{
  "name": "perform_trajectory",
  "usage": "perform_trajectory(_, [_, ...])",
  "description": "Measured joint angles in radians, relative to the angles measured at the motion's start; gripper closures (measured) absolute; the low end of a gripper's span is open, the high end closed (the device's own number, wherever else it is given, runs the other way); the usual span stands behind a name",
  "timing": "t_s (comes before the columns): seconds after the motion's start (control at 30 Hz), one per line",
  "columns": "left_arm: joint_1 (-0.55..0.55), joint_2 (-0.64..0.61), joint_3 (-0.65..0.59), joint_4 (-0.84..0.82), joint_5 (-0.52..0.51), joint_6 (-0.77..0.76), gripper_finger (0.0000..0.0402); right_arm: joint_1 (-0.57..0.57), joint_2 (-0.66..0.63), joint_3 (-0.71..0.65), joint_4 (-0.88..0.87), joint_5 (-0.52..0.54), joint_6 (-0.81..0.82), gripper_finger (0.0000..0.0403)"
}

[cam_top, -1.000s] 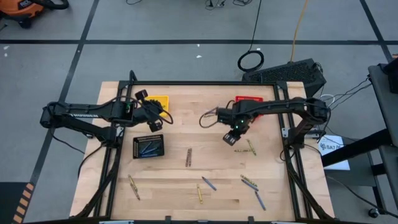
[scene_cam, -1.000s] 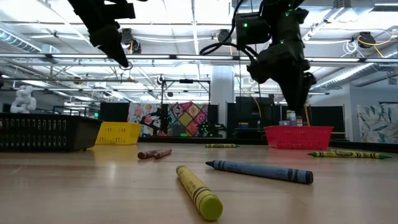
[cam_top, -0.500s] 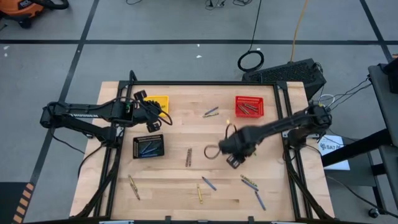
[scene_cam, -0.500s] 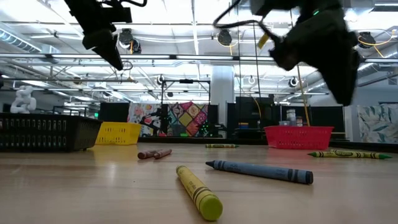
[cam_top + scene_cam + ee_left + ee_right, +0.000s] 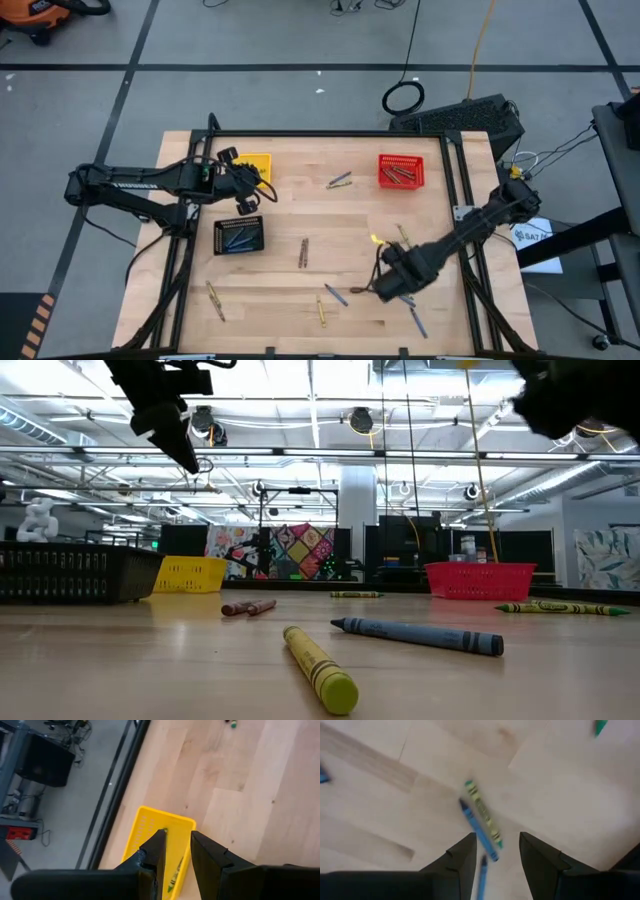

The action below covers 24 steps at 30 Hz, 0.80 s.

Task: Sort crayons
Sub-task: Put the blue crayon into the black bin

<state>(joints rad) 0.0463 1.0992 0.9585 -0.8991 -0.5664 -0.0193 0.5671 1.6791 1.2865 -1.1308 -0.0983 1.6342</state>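
Crayons, thin short paper-wrapped sticks in yellow-green, blue-grey and brown-red, are scattered over the pale wooden table (image 5: 300,215), and all places below are given from the black mesh basket (image 5: 238,236) near its left edge. Several blue-grey crayons are seen inside that basket. Just to its right two brown-red crayons are laid side by side. Toward the near edge a yellow crayon (image 5: 215,299) is found, and farther right another yellow crayon (image 5: 321,311) beside a blue-grey crayon (image 5: 335,294). Three baskets are counted: the black one, a yellow mesh basket (image 5: 258,164) just beyond it holding at least two crayons, and a red mesh basket (image 5: 401,171) far to the right with a few brown-red sticks. Between the yellow and red baskets a crossed pair of crayons (image 5: 339,180) is seen.

The left gripper (image 5: 175,847) is held over the yellow basket, its fingers slightly parted and pinching nothing. The right gripper (image 5: 496,850) is held far right and nearer the front edge, fingers spread and empty, above a blue crayon (image 5: 479,831) touching a yellow-green crayon (image 5: 483,813).
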Motion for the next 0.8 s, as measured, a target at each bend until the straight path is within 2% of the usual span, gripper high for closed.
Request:
perform_trajectory(0.53, [0.0, 0.0, 0.0, 0.001, 0.017, 0.001, 0.0317, 0.254, 0.016, 0.0, 0.16, -0.006, 0.424, 0.0268])
perform_trajectory(0.63, [0.0, 0.0, 0.0, 0.001, 0.017, 0.0, 0.0317, 0.291, 0.044, 0.0, 0.175, -0.007, 0.478, 0.0268])
perform_trajectory(0.8, [0.0, 0.0, 0.0, 0.013, 0.017, -0.001, 0.0317, 0.336, 0.111, 0.0, 0.299, -0.007, 0.521, 0.0268])
